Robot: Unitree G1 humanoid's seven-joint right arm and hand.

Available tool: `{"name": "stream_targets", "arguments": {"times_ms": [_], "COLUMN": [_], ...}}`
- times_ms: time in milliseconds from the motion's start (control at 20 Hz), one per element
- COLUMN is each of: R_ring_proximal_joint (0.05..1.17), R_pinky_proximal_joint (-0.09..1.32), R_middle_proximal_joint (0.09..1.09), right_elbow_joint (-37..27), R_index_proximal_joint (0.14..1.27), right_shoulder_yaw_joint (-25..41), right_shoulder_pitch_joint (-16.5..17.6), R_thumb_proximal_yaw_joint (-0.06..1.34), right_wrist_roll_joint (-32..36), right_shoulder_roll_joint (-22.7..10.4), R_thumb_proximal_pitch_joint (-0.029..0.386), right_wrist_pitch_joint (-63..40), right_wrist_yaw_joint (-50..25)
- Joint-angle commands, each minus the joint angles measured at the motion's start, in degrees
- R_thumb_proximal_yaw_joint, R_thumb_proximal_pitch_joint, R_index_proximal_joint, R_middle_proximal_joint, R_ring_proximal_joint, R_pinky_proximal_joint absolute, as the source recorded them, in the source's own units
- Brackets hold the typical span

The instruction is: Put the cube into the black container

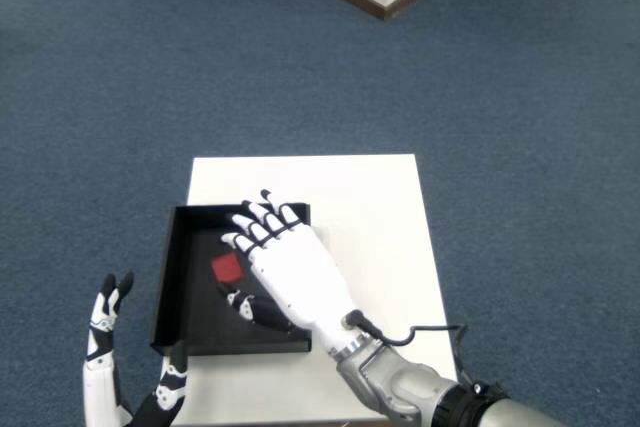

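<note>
Lower left of centre, the red cube (228,268) is dropping into the black container (166,282). The right hand (290,267) hovers above it, fingers spread, released. Withdrawing low, the thumb could snag the rim and shift the container.

The room is evenly and brightly lit, with soft light and no hard shadows on the blue carpet (120,97). The white table (370,207) in the lower middle looks close to washed out. The black container (180,277) stays dark, its inside hard to read. Focus is fairly sharp; the carpet's texture looks slightly grainy.
</note>
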Motion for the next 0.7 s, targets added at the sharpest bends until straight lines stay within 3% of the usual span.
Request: {"name": "stream_targets", "arguments": {"times_ms": [50, 550, 600, 700], "R_ring_proximal_joint": [0.21, 0.19, 0.19, 0.20], "R_pinky_proximal_joint": [0.05, 0.01, 0.01, 0.03], "R_middle_proximal_joint": [0.27, 0.23, 0.23, 0.24], "right_elbow_joint": [-1.92, -2.25, -2.73, -9.47], "R_index_proximal_joint": [0.51, 0.47, 0.47, 0.46], "right_shoulder_yaw_joint": [-0.78, 0.57, 0.16, -4.09], "right_shoulder_pitch_joint": [-4.00, -4.55, -3.93, 1.04], "R_thumb_proximal_yaw_joint": [0.72, 0.68, 0.67, 0.56], "right_wrist_roll_joint": [1.25, 4.04, 5.11, 11.00], "right_shoulder_roll_joint": [0.32, 0.16, 0.07, -1.21], "R_thumb_proximal_pitch_joint": [0.112, 0.121, 0.122, 0.109], "right_wrist_pitch_joint": [1.50, 3.18, 2.52, -4.62], "right_wrist_yaw_joint": [-0.73, -2.75, -4.03, -9.12]}}
